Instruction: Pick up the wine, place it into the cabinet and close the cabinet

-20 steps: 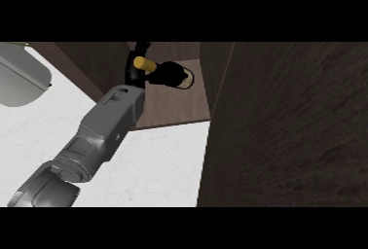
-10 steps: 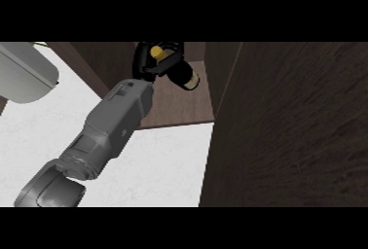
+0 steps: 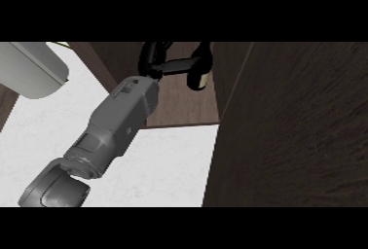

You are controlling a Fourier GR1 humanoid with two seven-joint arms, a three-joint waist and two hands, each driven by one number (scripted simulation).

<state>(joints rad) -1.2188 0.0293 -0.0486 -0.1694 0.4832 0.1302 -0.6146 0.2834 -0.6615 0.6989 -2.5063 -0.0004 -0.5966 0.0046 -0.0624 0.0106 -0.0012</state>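
The wine bottle (image 3: 198, 74) is dark with a pale yellow label and stands inside the open cabinet, close to its right inner wall. My left hand (image 3: 159, 62) reaches up into the cabinet on its grey forearm (image 3: 119, 124), its black fingers curled round the bottle from the left. The cabinet's brown shelf floor (image 3: 183, 109) lies under hand and bottle. The top of the bottle and part of the hand are cut off by the view's upper edge. My right hand does not show.
The dark wooden cabinet door (image 3: 295, 126) stands open and fills the right of the view. The white counter (image 3: 173, 165) lies below the shelf edge. A light grey rounded object (image 3: 32, 68) sits at the upper left.
My left arm has pushed further up and right into the cabinet, carrying the bottle toward the right inner wall. The view has shifted with it.
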